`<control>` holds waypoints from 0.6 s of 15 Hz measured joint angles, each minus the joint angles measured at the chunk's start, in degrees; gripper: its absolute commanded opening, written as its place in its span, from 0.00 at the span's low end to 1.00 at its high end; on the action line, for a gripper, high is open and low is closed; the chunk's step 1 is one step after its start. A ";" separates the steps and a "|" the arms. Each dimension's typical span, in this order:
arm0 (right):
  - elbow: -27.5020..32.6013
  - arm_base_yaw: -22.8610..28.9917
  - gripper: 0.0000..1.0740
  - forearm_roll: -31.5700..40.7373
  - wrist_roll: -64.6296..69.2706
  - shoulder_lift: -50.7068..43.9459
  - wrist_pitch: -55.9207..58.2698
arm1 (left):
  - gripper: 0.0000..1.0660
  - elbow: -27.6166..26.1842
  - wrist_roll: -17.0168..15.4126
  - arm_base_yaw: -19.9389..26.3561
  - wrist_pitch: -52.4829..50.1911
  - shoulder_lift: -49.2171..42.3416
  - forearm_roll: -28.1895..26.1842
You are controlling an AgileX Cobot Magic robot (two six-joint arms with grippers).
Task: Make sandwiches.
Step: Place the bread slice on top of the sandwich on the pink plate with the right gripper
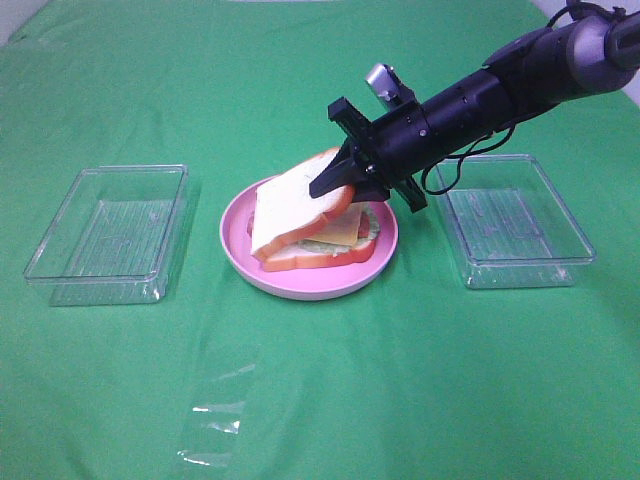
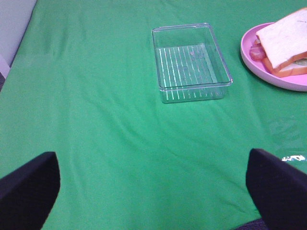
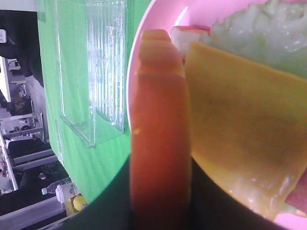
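Pink plate between two clear trays; green cloth.

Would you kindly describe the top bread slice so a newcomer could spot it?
Find the pink plate in the middle of the green cloth, between two clear trays. The top bread slice leans over the fillings there, one edge pinched in the right gripper; unlike the flat slice beneath, it is tilted.

Right arm slants down from the upper right toward the middle, its gripper clamped tight at the tip; left gripper hangs well back, dark fingers spread wide apart
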 measured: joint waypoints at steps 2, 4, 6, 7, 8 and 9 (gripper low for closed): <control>-0.06 0.00 0.00 -0.17 0.06 0.00 0.00 | 0.92 0.00 0.00 0.00 0.00 0.00 0.00; -0.06 0.00 0.27 -0.92 0.06 -0.11 -0.23 | 0.92 0.00 0.00 0.00 0.00 0.00 0.00; -0.06 0.00 0.55 -3.95 0.57 -1.03 -1.66 | 0.92 0.00 0.00 0.00 0.00 0.00 0.00; -0.06 0.00 0.66 -6.13 0.69 -1.89 -2.35 | 0.92 0.00 0.00 0.00 0.00 0.00 0.17; -0.06 0.00 0.74 -8.31 1.66 -2.92 -2.86 | 0.92 0.00 0.00 0.00 0.00 0.00 0.29; -0.06 0.00 0.78 -11.52 3.04 -4.18 -3.09 | 0.92 0.00 0.00 0.00 0.00 0.00 0.40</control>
